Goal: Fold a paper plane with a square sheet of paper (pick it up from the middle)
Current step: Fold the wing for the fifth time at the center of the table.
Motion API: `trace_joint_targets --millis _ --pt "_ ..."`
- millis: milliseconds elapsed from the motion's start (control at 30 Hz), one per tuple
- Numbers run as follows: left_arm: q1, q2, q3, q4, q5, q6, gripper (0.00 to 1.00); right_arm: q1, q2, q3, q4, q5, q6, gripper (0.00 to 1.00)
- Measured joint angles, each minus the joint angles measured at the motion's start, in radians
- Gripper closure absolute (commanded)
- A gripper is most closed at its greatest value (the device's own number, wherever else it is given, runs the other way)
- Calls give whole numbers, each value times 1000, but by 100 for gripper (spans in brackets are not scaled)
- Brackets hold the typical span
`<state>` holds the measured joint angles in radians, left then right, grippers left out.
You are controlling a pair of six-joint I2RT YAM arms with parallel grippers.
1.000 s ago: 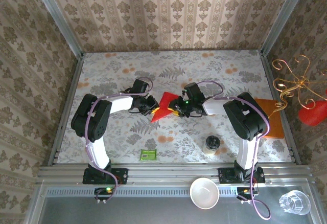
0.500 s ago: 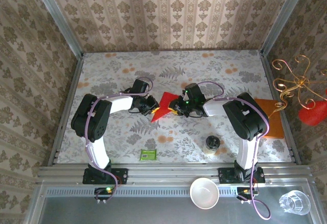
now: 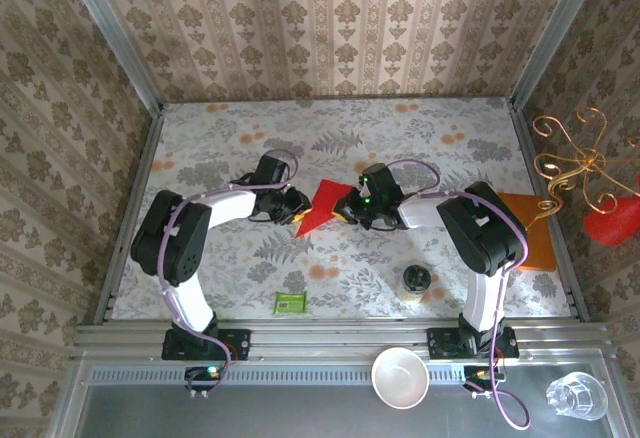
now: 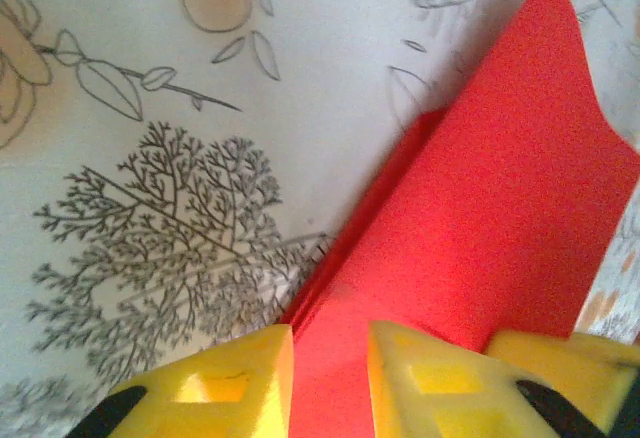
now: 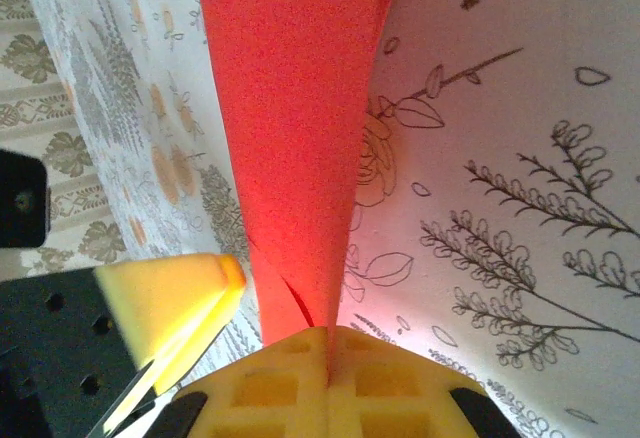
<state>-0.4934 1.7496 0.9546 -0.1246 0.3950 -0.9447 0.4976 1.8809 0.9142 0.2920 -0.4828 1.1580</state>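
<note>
The square sheet of paper [image 3: 322, 205] is bright red, folded to a pointed shape, and sits mid-table between both arms. In the left wrist view the paper [image 4: 500, 188] shows stacked folded layers, and my left gripper [image 4: 330, 383] is open, its yellow fingers [image 4: 230, 383] a short way apart with the red paper running between them. My right gripper [image 5: 328, 363] is shut on the paper [image 5: 290, 108], which rises out of the seam between its pads. From above, the left gripper [image 3: 297, 211] is at the paper's left edge and the right gripper [image 3: 347, 210] at its right edge.
A small green packet [image 3: 290, 303] lies near the front edge. A small jar [image 3: 416, 281] stands front right, and an orange pad [image 3: 528, 233] lies at the far right. A white bowl [image 3: 400, 376] and a glass [image 3: 575, 395] sit on the front ledge.
My right gripper has closed onto the paper's right edge. My left gripper's fingers have parted a little. The paper has stayed roughly in place.
</note>
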Motion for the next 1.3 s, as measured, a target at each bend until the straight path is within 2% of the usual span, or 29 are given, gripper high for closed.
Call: trace_joint_targets --millis 233,367,467,667,867,1100,1300 --pt "-68 -134 -47 26 -71 166 49 -26 -71 1 -27 4 28 97" --pt "-139 -150 -47 37 -139 289 39 -39 -83 9 -67 4 43 97" --pt "-188 -148 -47 46 -186 385 36 -49 -83 15 -97 4 55 97" --pt "-275 -130 -53 115 -271 603 35 -66 -83 16 -127 -5 78 96" --pt "-319 -89 -56 171 -347 780 37 -83 -83 16 -139 -29 103 96" --pt "-349 -34 -64 229 -427 910 42 -101 -83 16 -138 -61 134 95" --pt "-364 -5 -74 280 -476 965 53 -108 -83 16 -135 -80 158 95"
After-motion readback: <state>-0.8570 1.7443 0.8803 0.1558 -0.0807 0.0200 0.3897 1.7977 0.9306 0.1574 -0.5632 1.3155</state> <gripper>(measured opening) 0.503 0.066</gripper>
